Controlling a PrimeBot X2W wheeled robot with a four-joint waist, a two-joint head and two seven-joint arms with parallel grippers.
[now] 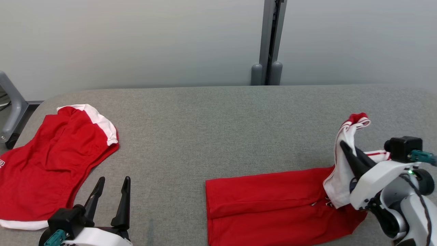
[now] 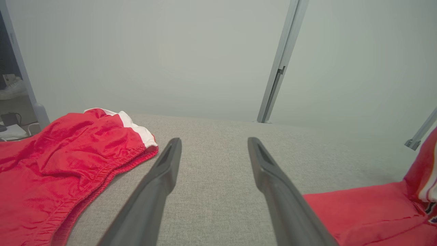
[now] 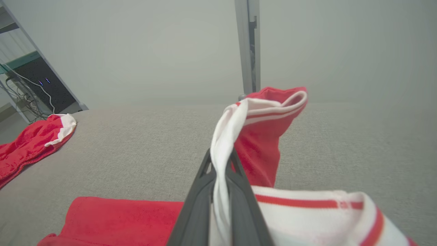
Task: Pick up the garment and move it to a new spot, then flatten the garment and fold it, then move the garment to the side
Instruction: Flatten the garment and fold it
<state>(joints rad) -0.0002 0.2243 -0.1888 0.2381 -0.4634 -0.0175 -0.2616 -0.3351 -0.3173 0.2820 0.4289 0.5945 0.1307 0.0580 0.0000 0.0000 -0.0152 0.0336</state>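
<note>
A red garment [image 1: 273, 205] with a white, red-striped waistband lies on the grey table [image 1: 218, 130] at the lower right, its left part flat. My right gripper [image 1: 344, 147] is shut on the waistband end and holds it up off the table, so a peak of cloth [image 1: 355, 123] stands above the fingers. In the right wrist view the white band [image 3: 225, 143] runs pinched between the two dark fingers [image 3: 201, 198]. My left gripper [image 1: 114, 182] stands open at the lower left, holding nothing. The garment's red edge [image 2: 368, 215] reaches the left wrist view's lower right.
A second red garment [image 1: 51, 164] with white trim lies crumpled at the table's left end, close to my left gripper [image 2: 211, 143]. A grey post [image 1: 269, 41] stands behind the table's far edge. A grey frame leg [image 1: 12, 109] is at the far left.
</note>
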